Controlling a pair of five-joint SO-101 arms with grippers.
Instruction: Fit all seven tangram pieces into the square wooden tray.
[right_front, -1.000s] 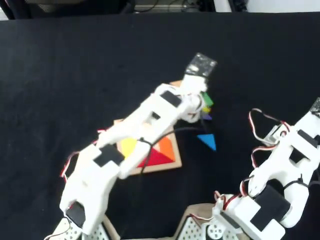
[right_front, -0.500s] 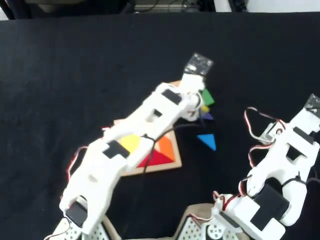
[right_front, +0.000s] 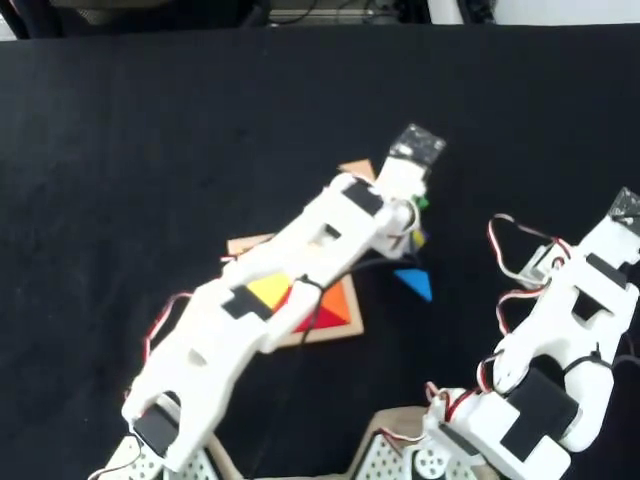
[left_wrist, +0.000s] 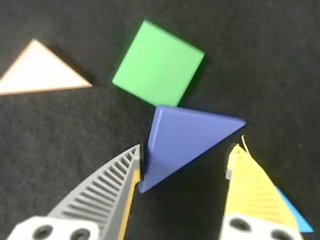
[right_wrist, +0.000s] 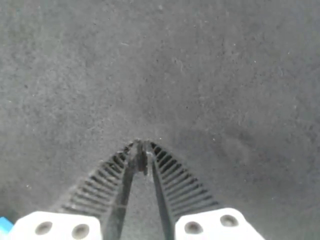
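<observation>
Over the last second we see the left arm (right_front: 300, 260) swing a little toward the right arm (right_front: 560, 340), so that it covers more of the green square (left_wrist: 159, 63) from above. The left gripper (left_wrist: 186, 150) is spread wide and straddles the dark blue triangle (left_wrist: 185, 142). Its grey finger (left_wrist: 112, 187) touches one edge of the piece, while its yellow finger (left_wrist: 250, 187) stands just off the far corner. The green square lies just beyond, one corner touching the triangle. A pale wooden triangle (left_wrist: 40, 75) sits apart to one side, and a light blue triangle (right_front: 413, 282) lies near the gripper on the black table (right_front: 150, 130). Farther back, under the arm, we find the square wooden tray (right_front: 245, 244) with a yellow piece (right_front: 268, 290), an orange piece (right_front: 335, 298) and a red piece (right_front: 315, 318) inside. The right gripper (right_wrist: 142, 152) has its fingers pressed together over bare table, well away from the pieces.
</observation>
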